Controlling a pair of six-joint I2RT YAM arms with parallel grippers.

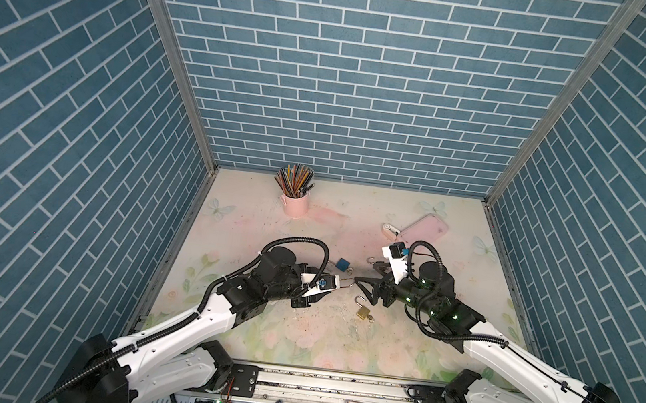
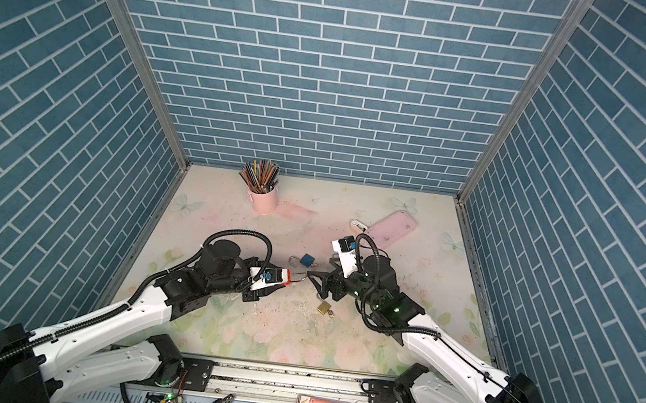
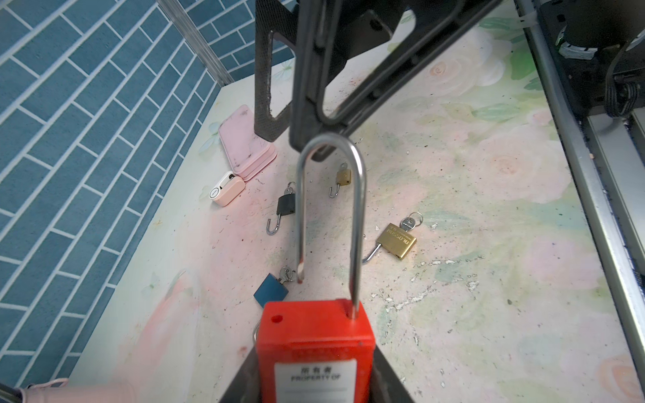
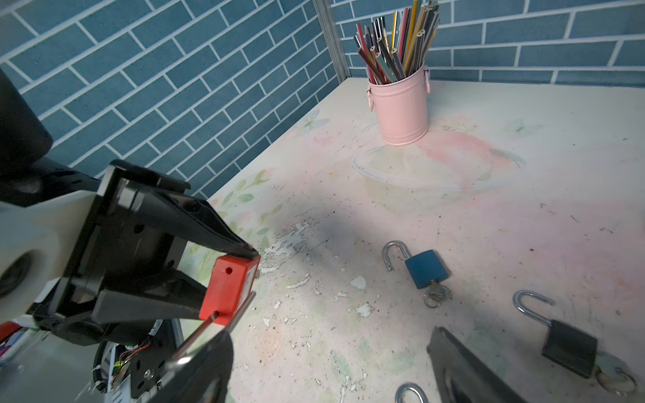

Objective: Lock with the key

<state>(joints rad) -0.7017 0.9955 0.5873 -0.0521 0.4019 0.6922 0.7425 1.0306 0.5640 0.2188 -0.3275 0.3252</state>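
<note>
My left gripper clamps the red padlock, my right gripper gapes at its open shackle; an off-line push could twist it loose.

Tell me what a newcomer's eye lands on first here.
The red plastic padlock with a long open steel shackle, clamped in the left gripper mid-scene, stands out first. The right gripper gapes open close to the shackle's bend. A pink metal bucket of coloured pencils stands at the back.
</note>
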